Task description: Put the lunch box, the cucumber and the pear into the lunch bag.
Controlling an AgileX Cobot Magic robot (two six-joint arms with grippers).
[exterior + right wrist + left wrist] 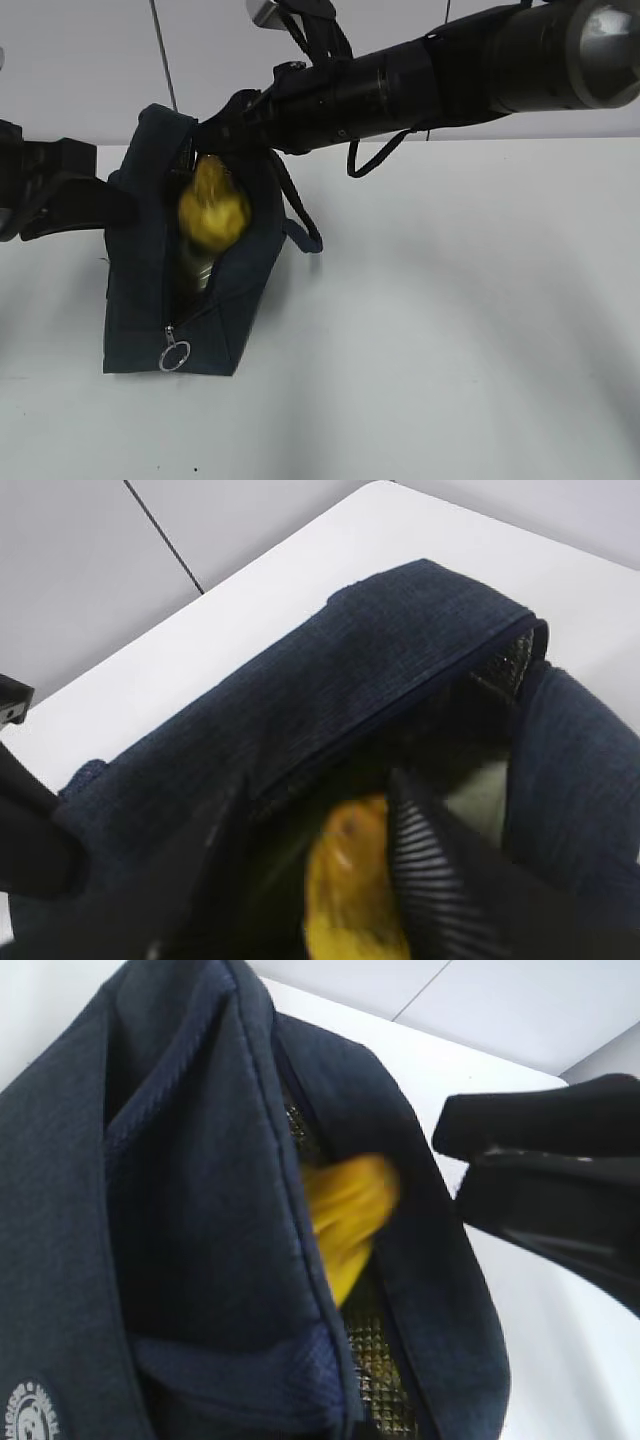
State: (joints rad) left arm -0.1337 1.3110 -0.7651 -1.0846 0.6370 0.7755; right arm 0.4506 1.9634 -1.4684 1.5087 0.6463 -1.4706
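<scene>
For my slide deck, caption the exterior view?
Right gripper releases the blurred pear into the open lunch bag.

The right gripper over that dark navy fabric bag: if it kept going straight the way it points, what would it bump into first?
Probably the blurred yellow pear, which sits between the right gripper fingers in the dark navy lunch bag opening. Beyond it lies the bag's inside; depth is unclear.
</scene>
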